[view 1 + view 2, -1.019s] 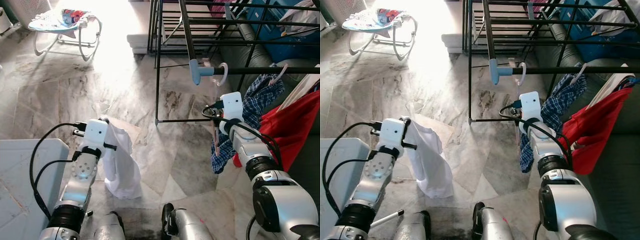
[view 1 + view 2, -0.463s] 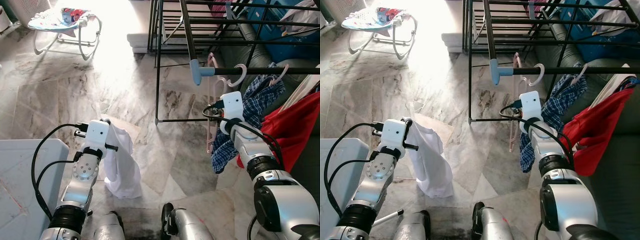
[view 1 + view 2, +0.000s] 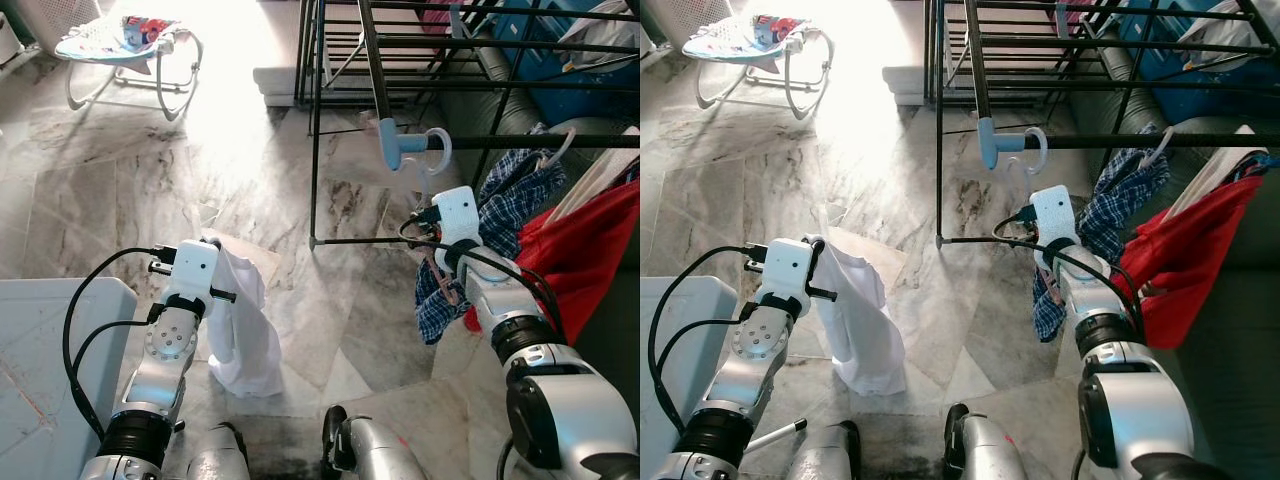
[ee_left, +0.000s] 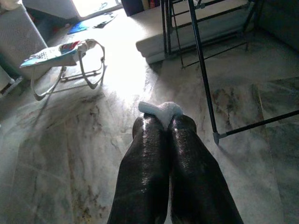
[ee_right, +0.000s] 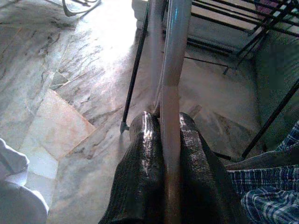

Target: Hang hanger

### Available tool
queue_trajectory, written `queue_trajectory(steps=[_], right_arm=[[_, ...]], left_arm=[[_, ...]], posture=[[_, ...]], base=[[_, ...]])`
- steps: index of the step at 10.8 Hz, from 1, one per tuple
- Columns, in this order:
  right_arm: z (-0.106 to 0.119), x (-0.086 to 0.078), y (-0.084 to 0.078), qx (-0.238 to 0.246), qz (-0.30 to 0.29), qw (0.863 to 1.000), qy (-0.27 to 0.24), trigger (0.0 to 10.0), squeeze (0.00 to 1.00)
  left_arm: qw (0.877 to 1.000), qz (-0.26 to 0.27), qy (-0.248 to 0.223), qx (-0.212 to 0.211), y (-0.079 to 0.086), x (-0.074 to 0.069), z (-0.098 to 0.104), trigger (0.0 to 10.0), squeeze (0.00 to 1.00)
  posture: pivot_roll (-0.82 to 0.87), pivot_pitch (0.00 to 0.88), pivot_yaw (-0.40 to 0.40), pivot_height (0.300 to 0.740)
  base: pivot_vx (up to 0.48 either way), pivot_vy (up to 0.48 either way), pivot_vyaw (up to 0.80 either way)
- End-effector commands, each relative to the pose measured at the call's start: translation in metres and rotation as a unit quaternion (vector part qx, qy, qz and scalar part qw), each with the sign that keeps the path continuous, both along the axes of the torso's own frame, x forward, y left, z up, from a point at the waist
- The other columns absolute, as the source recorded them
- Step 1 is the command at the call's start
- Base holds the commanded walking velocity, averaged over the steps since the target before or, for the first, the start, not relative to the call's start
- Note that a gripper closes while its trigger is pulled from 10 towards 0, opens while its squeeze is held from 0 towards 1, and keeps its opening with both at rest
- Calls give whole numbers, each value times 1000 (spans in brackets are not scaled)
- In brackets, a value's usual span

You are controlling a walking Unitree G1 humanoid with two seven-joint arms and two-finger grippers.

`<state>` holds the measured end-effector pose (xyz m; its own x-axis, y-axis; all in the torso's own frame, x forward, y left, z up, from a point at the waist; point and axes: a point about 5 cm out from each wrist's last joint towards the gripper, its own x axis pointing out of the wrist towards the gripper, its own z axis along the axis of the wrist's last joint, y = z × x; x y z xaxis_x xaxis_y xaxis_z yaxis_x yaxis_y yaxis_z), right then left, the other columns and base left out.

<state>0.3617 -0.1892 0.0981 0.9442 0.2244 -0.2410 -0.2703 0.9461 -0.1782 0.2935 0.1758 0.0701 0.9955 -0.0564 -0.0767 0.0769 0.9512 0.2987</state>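
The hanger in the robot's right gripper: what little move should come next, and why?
Probably open the fingers and ease the right gripper away. The pale hanger is clamped between the fingers, and its hook appears to sit over the rack's dark rail near the blue end cap. The left gripper holds a white cloth.

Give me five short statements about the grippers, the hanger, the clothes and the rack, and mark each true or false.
1. The right gripper is shut on the pink hanger. True.
2. The left gripper is open. False: its fingers pinch the white garment.
3. The hanger's hook sits at the rail of the drying rack. True.
4. The red garment lies on the floor. False: it hangs at the rack.
5. A baby bouncer stands on the marble floor. True.
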Motion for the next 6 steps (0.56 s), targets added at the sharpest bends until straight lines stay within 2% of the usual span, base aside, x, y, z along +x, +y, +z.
queue_trajectory(steps=[1, 2, 3, 4, 5, 6], right_arm=[[-8, -6, -4, -11, 1, 1000, 10, 0, 0], [-10, -8, -10, -16, -30, 999, 2, 0, 0], [-13, -10, -16, -23, -52, 998, 8, 745, 0], [-15, -11, -15, -20, -46, 999, 11, 10000, 0], [-16, -13, -12, -17, -22, 1000, 9, 10000, 1000], [-15, -13, -13, -18, -25, 999, 7, 10000, 1000]], left_arm=[[1000, -6, -7, 5, -2, 1, 4, 10000, 0], [1000, -5, -6, 5, -2, 0, 4, 10000, 0], [1000, -6, -6, 5, -2, 0, 3, 10000, 0], [1000, -4, -7, 7, -2, 0, 3, 10000, 0], [1000, -5, -7, 8, -2, 1, 4, 10000, 0], [1000, -5, -6, 9, -2, 2, 4, 10000, 0]], posture=[[4, 184, -75, 740], [4, 183, -76, 740], [3, 182, -76, 740], [1, 180, -76, 740], [-1, 179, -75, 740], [-1, 179, -76, 740]], base=[[0, 0, 0], [0, 0, 0], [0, 0, 0], [0, 0, 0], [0, 0, 0], [0, 0, 0]])
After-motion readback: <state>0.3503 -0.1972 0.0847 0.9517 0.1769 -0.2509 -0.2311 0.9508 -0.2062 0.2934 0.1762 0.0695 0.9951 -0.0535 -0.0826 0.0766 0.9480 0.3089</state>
